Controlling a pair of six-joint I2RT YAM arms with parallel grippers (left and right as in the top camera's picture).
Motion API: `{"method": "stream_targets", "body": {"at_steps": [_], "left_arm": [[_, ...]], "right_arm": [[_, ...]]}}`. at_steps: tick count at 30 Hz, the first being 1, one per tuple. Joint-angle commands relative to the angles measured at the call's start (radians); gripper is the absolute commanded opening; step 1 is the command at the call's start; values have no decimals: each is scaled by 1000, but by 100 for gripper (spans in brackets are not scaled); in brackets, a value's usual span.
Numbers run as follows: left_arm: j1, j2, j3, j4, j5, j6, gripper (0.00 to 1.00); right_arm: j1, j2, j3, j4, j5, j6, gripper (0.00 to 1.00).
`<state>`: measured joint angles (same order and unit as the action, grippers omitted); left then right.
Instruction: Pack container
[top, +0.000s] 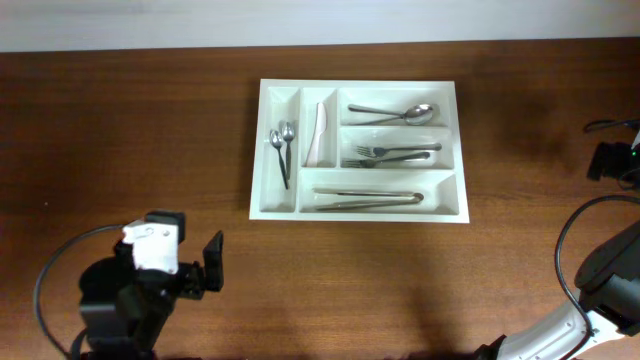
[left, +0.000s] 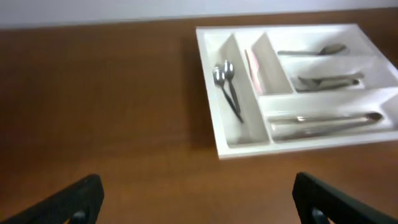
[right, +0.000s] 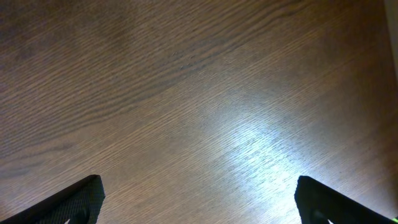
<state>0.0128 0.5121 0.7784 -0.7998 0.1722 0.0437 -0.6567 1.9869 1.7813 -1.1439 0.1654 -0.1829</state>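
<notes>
1. Far left, lower corner: my left hand (left: 198, 198) hovers over bare wood, released, its two black fingers (left: 81, 199) spread wide with nothing between them. It sits well apart from the tray and points toward it; the wrist view shows the tray ahead and to the right.
2. The brown wooden tabletop (top: 120, 130) runs the full width of the overhead view, with a pale strip along its far edge.
3. Centre, toward the far side: the white cutlery tray (top: 278, 103) lies flat on the tabletop, long side across the view.
4. In the tray's leftmost narrow compartment, two small spoons (top: 283, 145) lie side by side, bowls toward the far edge.
5. In the next narrow compartment lies one white utensil (top: 319, 135), shaped like a knife; I cannot make out more.
6. Right of that, three long compartments are stacked from far to near. The far one holds a large spoon (top: 395, 113), bowl to the right.
7. The middle one holds metal forks (top: 395, 153), tines to the left; I cannot count them surely.
8. The near one, which is the widest, holds long metal pieces (top: 368, 198) lying lengthwise; whether they are tongs or knives I cannot tell.
9. Right edge: my black right gripper hangs open above the table.
10. Lower right: my right arm (top: 610, 270) curls in from the corner. Its wrist camera shows the right hand (right: 198, 194) released, fingers apart, over bare wood grain with a bright glare patch.
</notes>
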Motion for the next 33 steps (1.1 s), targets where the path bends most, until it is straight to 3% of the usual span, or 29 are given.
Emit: {"method": "stream_targets", "body": {"at_steps": [1, 8, 12, 28, 33], "left_arm": [[0, -3, -180, 190, 58, 89, 99], [1, -20, -414, 472, 162, 101, 99], [1, -128, -517, 587, 195, 165, 99], [2, -395, -634, 574, 93, 167, 99], [3, -459, -634, 507, 17, 167, 99]], "right_arm": [[2, -2, -5, 0, -1, 9, 99], [2, -2, -5, 0, -1, 8, 99], [2, -2, -5, 0, -1, 9, 99], [2, -2, -5, 0, -1, 9, 99], [2, -2, -5, 0, -1, 9, 99]]}}
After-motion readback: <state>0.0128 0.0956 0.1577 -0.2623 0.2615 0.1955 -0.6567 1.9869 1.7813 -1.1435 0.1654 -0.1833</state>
